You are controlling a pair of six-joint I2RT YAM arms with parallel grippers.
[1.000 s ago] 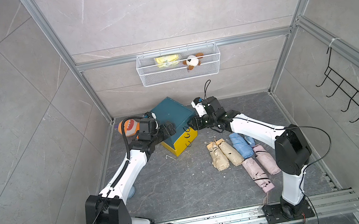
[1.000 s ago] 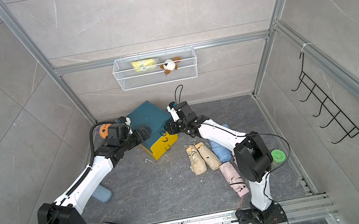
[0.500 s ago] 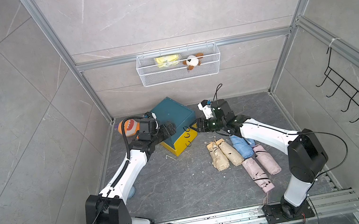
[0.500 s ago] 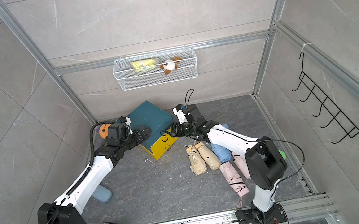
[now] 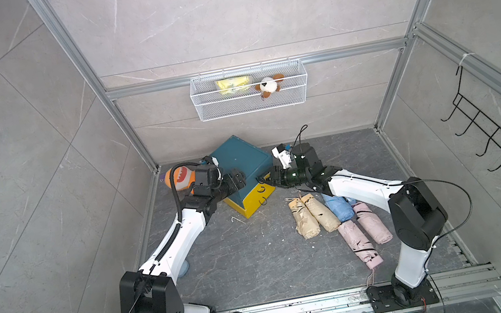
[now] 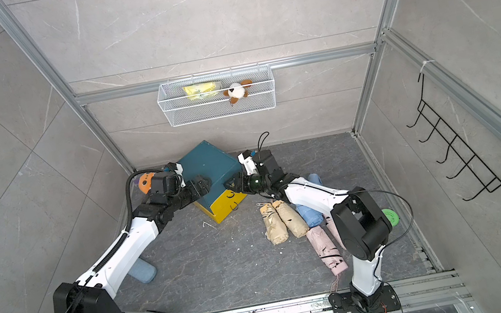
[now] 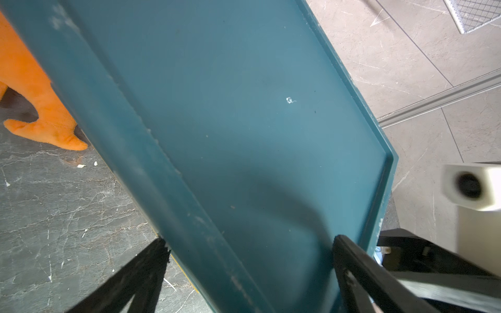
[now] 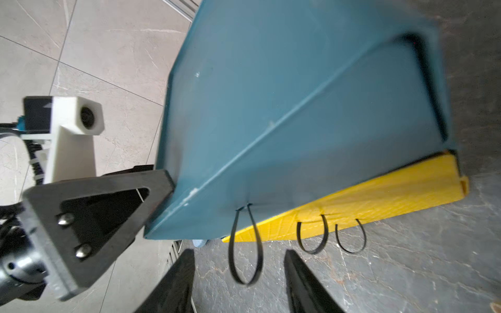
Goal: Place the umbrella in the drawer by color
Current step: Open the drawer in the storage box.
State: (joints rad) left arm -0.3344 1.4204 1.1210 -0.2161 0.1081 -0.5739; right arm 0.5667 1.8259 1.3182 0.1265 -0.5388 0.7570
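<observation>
Near-right on the tabletop (image 5: 261,267), folded umbrellas lie loose; both arms are at the drawer unit (image 5: 239,162) by the far edge.
Nearest, two pink umbrellas (image 5: 358,242); just beyond, two beige umbrellas (image 5: 304,221) side by side, with a blue umbrella (image 5: 338,206) beside them. Second blue umbrella (image 6: 142,270) partly under the right arm. Right gripper (image 8: 240,252): jaws part-open, teal drawer's black loop (image 8: 230,252) hanging between them, unpinched. Left gripper (image 7: 249,239): jaws wide, straddling the unit's top edge. Yellow drawer (image 5: 254,198) lowest.
</observation>
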